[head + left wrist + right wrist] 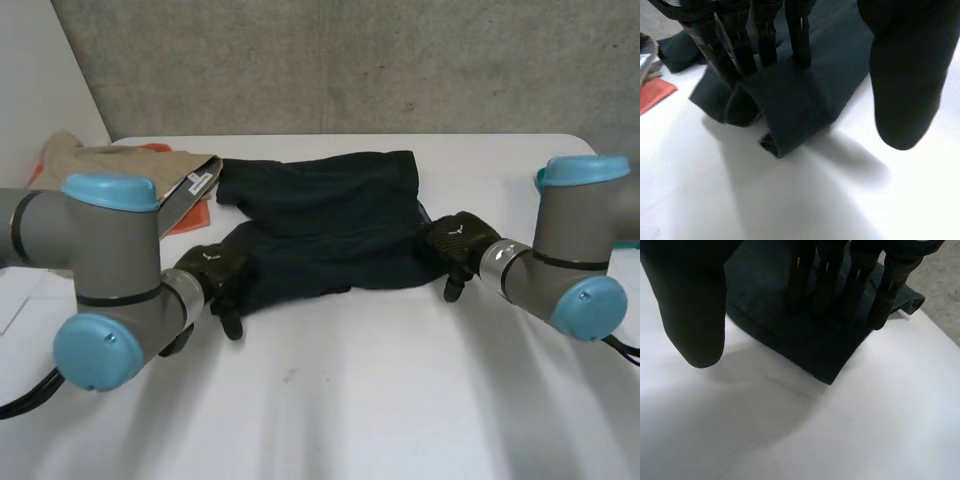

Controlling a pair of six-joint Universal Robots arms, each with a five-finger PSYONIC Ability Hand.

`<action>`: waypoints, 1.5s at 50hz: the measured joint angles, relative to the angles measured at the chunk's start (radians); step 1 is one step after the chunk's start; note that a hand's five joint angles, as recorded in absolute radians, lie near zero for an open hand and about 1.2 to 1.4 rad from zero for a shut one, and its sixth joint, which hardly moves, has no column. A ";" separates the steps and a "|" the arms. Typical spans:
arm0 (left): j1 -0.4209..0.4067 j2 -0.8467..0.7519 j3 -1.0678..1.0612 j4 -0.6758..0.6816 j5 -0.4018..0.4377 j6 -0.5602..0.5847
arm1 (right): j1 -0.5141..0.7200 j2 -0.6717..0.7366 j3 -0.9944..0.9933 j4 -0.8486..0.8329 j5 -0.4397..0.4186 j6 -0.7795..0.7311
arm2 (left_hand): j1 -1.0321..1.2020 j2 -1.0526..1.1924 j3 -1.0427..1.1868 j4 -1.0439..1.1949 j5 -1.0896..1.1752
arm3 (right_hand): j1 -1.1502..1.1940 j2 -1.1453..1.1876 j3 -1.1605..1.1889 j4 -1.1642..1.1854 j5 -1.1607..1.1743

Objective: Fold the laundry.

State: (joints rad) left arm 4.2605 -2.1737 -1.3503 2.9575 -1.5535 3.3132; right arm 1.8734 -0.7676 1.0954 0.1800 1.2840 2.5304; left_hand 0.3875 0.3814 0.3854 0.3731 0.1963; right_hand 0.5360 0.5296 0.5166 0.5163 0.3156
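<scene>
Garment in dark navy (pixel 320 215) lies spread mid white table (pixel 350 400), perhaps folded once (more folds remain). Left hand (pixel 218 268) at its 8 o'clock corner and right hand (pixel 458 240) at 4 o'clock lay straight fingers on it, thumbs apart, grasping nothing. Beige garment (pixel 110 165) sits folded at 10 o'clock.

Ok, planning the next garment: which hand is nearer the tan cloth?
Left. The left hand is on the end of the dark garment toward the tan cloth; the right hand is on its opposite end.
</scene>
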 measured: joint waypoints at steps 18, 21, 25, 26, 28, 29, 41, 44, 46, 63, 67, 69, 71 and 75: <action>0.008 -0.224 0.296 0.064 -0.100 0.168 | 0.031 0.086 -0.017 -0.325 0.016 0.027 | 0.277 0.269 0.258 0.274 0.272 | 0.084 0.110 0.123 0.116 0.147; 0.007 -0.249 0.330 0.063 -0.099 0.177 | 0.034 0.099 -0.025 -0.353 0.023 0.028 | 0.445 0.434 0.429 0.442 0.439 | 0.214 0.215 0.228 0.225 0.250; 0.005 -0.273 0.362 0.061 -0.096 0.183 | 0.039 0.121 -0.044 -0.381 0.039 0.026 | 0.693 0.694 0.701 0.710 0.701 | 0.369 0.393 0.391 0.390 0.403; 0.005 -0.273 0.364 0.061 -0.096 0.183 | 0.039 0.123 -0.046 -0.382 0.043 0.025 | 0.693 0.694 0.701 0.710 0.701 | 0.457 0.484 0.495 0.481 0.493; 0.003 -0.263 0.364 0.056 -0.096 0.183 | 0.039 0.123 -0.049 -0.380 0.052 0.025 | 0.744 0.783 0.795 0.816 0.775 | 0.553 0.640 0.646 0.649 0.637; 0.003 -0.258 0.362 0.054 -0.096 0.182 | 0.038 0.121 -0.049 -0.379 0.055 0.025 | 0.744 0.787 0.798 0.818 0.775 | 0.553 0.648 0.658 0.663 0.642; 0.000 -0.020 0.194 -0.047 -0.043 0.171 | -0.005 -0.086 0.083 -0.150 0.037 0.025 | 0.744 0.812 0.799 0.821 0.776 | 0.553 0.648 0.670 0.677 0.672; 0.000 0.051 0.123 -0.106 -0.011 0.180 | -0.024 -0.165 0.137 -0.003 0.015 -0.006 | 0.744 0.812 0.799 0.821 0.791 | 0.553 0.648 0.670 0.678 0.678; -0.001 0.086 0.080 -0.144 0.005 0.189 | -0.039 -0.218 0.178 0.109 0.003 -0.044 | 0.744 0.812 0.799 0.821 0.791 | 0.553 0.648 0.670 0.678 0.678; -0.128 0.243 -0.238 -0.440 0.053 0.341 | -0.143 -0.633 0.555 0.700 -0.046 -0.429 | 0.744 0.814 0.799 0.821 0.791 | 0.553 0.648 0.670 0.678 0.692; -0.142 0.237 -0.168 -0.418 0.001 0.339 | -0.113 -0.612 0.524 0.607 -0.041 -0.353 | 0.744 0.814 0.800 0.821 0.791 | 0.558 0.648 0.670 0.678 0.696; -0.136 0.228 -0.123 -0.395 -0.020 0.334 | -0.097 -0.590 0.494 0.552 -0.031 -0.297 | 0.744 0.814 0.801 0.822 0.791 | 0.563 0.648 0.670 0.678 0.696; -0.120 0.208 -0.055 -0.360 -0.042 0.325 | -0.075 -0.558 0.448 0.473 -0.014 -0.215 | 0.744 0.814 0.801 0.822 0.791 | 0.563 0.648 0.670 0.678 0.697; -0.088 0.154 0.062 -0.304 -0.068 0.308 | -0.041 -0.498 0.374 0.344 0.023 -0.089 | 0.744 0.814 0.801 0.822 0.791 | 0.563 0.648 0.670 0.678 0.702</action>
State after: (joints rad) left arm 4.1721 -2.0198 -1.2880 2.6536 -1.6211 3.6217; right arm 1.8323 -1.2658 1.4691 0.5244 1.3072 2.4413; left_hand 1.1317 1.1951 1.1866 1.1947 0.9877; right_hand 1.0991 1.1778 1.1869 1.1945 1.0180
